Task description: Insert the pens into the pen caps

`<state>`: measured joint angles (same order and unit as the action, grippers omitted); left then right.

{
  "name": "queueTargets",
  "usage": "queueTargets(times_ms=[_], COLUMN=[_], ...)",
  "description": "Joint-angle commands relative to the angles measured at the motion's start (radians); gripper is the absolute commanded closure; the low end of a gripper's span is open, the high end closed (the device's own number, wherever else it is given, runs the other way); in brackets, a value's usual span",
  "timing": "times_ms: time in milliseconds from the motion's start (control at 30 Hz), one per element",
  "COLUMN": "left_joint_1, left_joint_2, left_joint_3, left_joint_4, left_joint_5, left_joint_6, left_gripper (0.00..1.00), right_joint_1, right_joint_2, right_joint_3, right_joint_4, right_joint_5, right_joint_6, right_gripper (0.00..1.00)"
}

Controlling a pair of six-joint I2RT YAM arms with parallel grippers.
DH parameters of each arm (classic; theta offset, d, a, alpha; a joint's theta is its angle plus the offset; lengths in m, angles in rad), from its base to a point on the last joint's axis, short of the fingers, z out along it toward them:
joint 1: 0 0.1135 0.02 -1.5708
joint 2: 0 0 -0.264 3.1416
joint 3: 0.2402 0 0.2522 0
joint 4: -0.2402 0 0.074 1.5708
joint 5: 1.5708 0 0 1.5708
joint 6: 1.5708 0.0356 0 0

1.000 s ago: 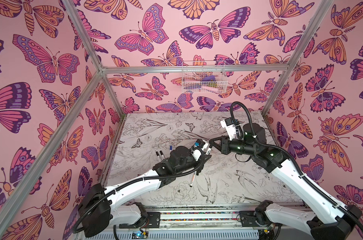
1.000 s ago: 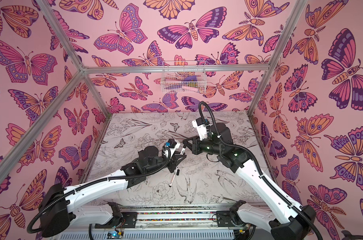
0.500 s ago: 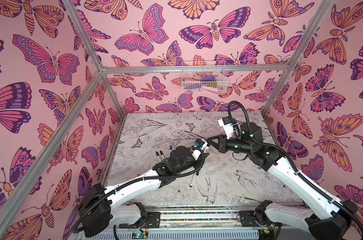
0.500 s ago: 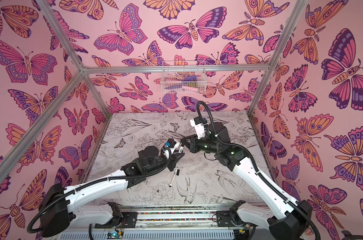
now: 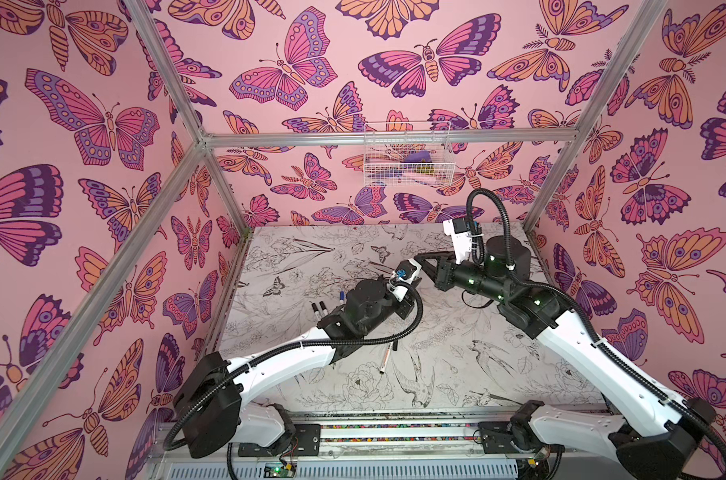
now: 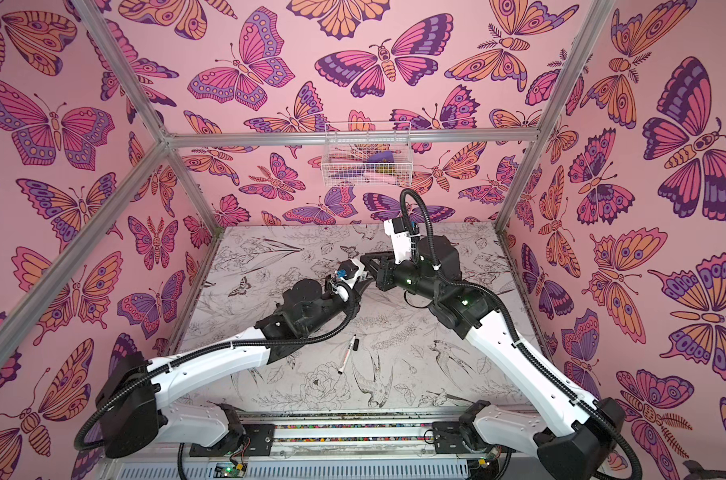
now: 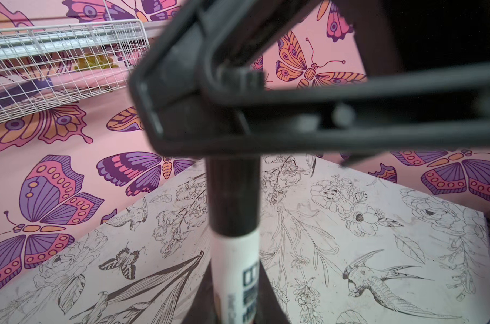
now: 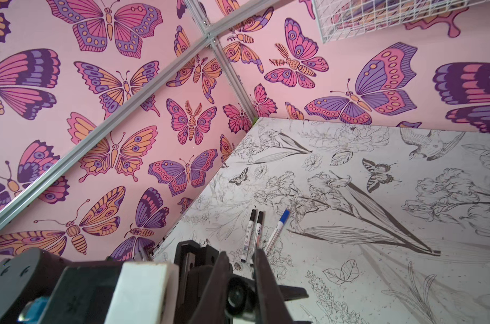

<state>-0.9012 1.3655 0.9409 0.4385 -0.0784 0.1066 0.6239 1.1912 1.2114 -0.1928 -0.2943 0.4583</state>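
The left claw [image 7: 235,280] is clamped on the white barrel of a pen [image 7: 234,261], which sticks straight out past its fingers. The right claw [image 8: 241,261] reaches in from the 3 o'clock side in both top views and is pinched on a black cap [image 7: 232,196]. That cap sits over the pen's front end, black meeting white with no gap showing; how fully it is seated cannot be told. In the right wrist view the cap shows end-on between the fingers [image 8: 266,280].

The claws meet above the table [image 5: 477,374], a little toward 12 o'clock from its middle.

Three capped pens lie flat at about 8 o'clock from the claws, near the table's 9 o'clock edge. Two black-capped pens [image 5: 319,309] are just beside each other, and a blue-capped pen [image 5: 341,297] lies near them on the claw side. A fifth pen [image 6: 348,355] lies at about 6 o'clock from the claws, its black end toward 7 o'clock.
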Motion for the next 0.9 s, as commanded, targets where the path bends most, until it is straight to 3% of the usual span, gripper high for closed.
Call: queueTargets(times_ms=[0,500,867], left_joint_1=[-0.045,-0.045,-0.045], left_joint_2=[-0.065,-0.058,-0.002], left_joint_3=[0.196,0.267,0.339], left_joint_4=[0.629,0.618,0.676], left_joint_5=[0.209,0.236,0.262], left_joint_6=[0.065,0.182,0.131], left_gripper=[1.00,1.00,1.00], right_joint_1=[0.101,0.059,0.061], right_joint_2=[0.174,0.229,0.231], right_joint_3=[-0.104,-0.103,-0.127], right_joint_4=[-0.485,-0.569,-0.477], right_joint_5=[-0.080,-0.162,-0.304], right_joint_6=[0.042,-0.022,-0.005], right_gripper=[1.00,1.00,1.00])
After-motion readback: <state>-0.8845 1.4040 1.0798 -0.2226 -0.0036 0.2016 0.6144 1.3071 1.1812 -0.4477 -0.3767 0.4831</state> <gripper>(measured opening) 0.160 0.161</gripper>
